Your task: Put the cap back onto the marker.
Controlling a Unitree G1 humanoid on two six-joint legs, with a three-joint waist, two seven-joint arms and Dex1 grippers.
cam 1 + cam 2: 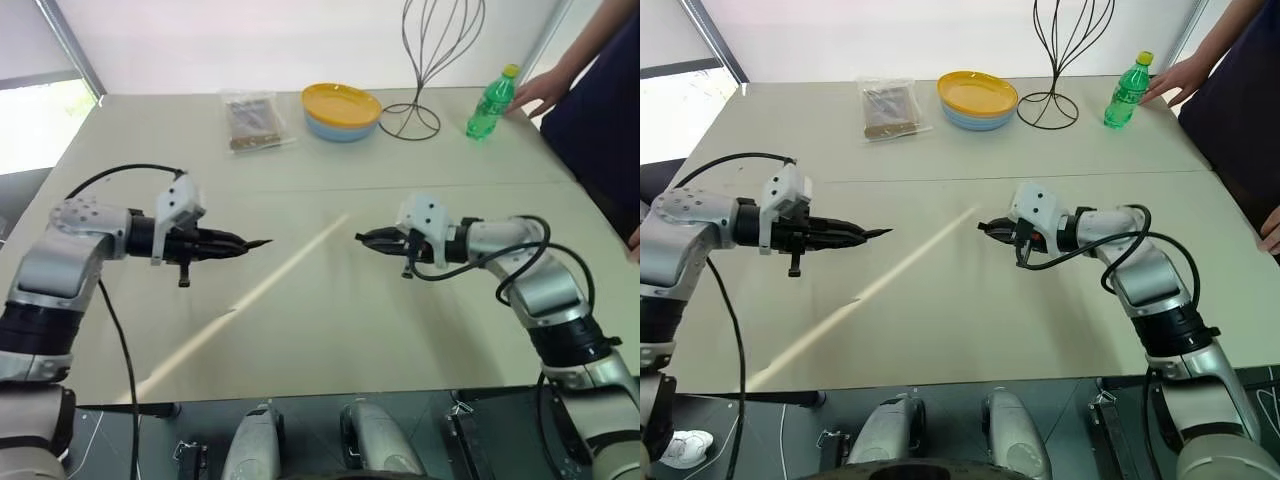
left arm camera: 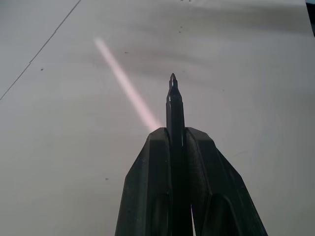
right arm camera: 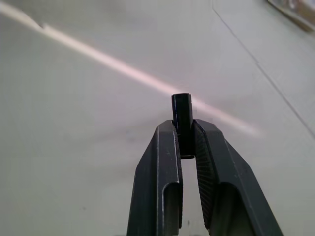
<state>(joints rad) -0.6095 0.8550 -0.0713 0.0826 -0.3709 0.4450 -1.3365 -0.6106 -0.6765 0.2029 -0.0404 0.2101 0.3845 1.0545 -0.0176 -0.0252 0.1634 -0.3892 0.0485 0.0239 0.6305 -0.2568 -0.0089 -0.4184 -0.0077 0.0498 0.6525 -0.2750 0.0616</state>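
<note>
My left gripper [image 1: 238, 243] hovers above the table's left half, shut on the marker [image 2: 174, 105], a thin black stick. Its pointed tip [image 1: 266, 241] juts past the fingertips toward the right. Facing it from the right, my right gripper [image 1: 366, 238] is shut on the cap [image 3: 182, 115], a short black stub that sticks out between the fingertips. A stretch of bare table separates the marker tip from the cap. Both are held off the tabletop, roughly level with each other.
At the table's far side lie a clear bag of snacks [image 1: 252, 120], a yellow plate on a blue bowl [image 1: 341, 108], a black wire stand [image 1: 425, 60] and a green bottle [image 1: 490, 103]. A person's hand [image 1: 545, 90] rests beside the bottle.
</note>
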